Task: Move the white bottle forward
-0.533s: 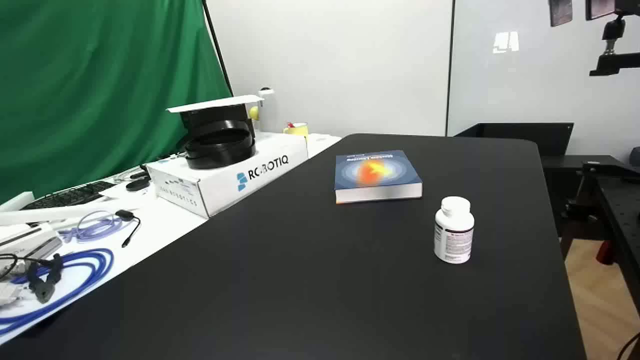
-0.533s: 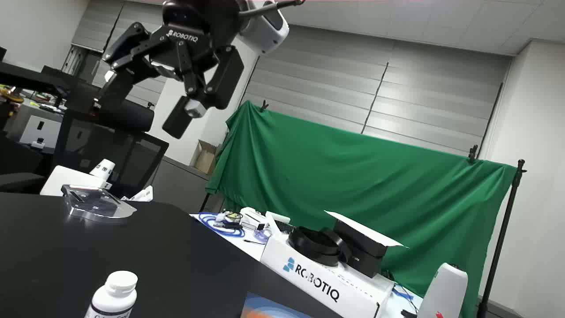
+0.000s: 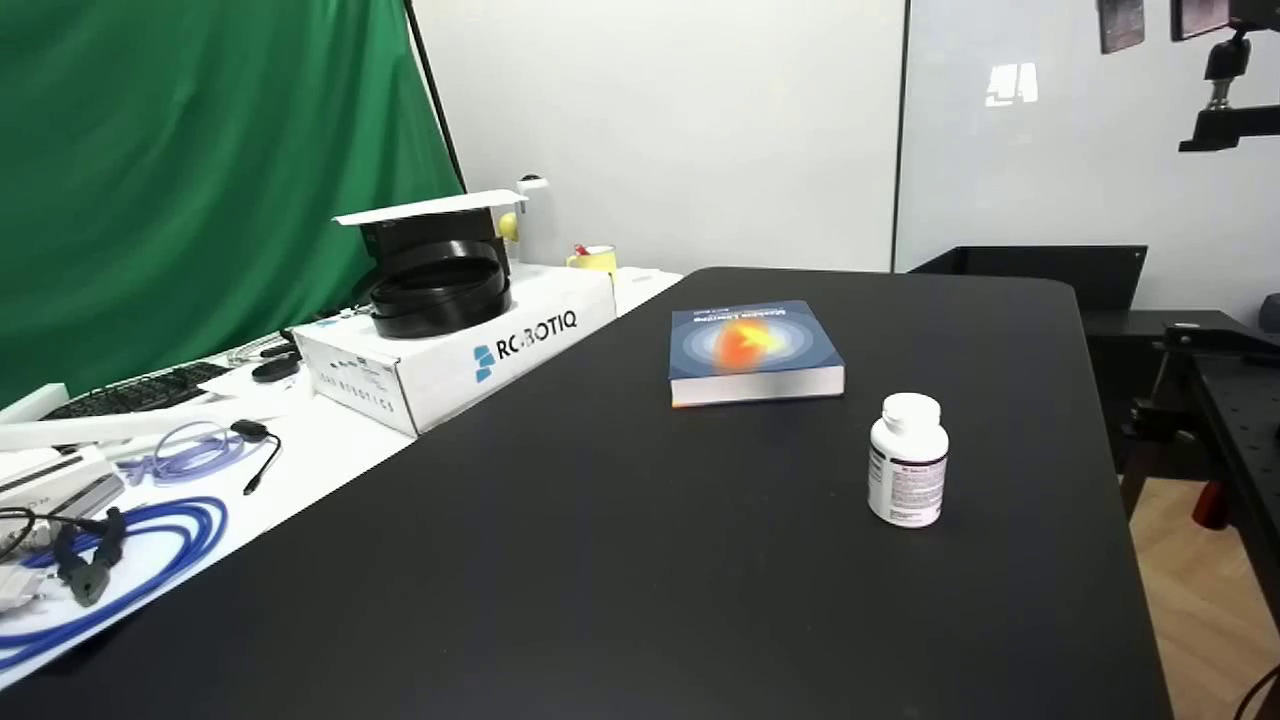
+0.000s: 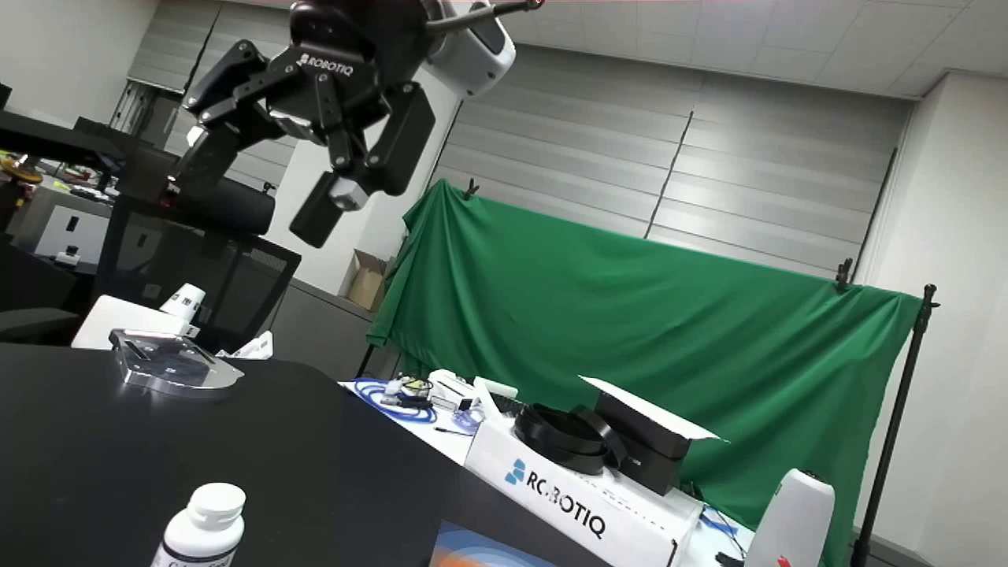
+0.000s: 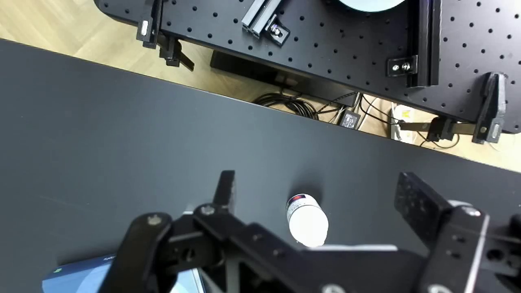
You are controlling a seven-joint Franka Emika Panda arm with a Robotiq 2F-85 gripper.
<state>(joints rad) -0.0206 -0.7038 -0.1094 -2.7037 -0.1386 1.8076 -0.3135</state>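
Observation:
The white bottle point(image 3: 908, 460) stands upright on the black table point(image 3: 600, 560), to the right of and nearer than the book in that exterior view. It also shows in an exterior view point(image 4: 206, 520), cut off by the bottom edge. In the wrist view the white bottle point(image 5: 308, 221) is seen from above, between the spread fingers and below them; its lower part is partly behind the gripper body. My gripper point(image 4: 252, 189) is open, holds nothing and hangs well above the table. Its fingertips point(image 3: 1160, 20) show at the top right, and it is open in the wrist view point(image 5: 322, 195).
A blue book point(image 3: 755, 345) lies on the table. A transparent plate point(image 4: 173, 362) sits at the table's far edge. A white Robotiq box point(image 3: 460, 345) stands on a side table with cables. In the wrist view a perforated black bench point(image 5: 346, 49) lies across a gap from the table edge.

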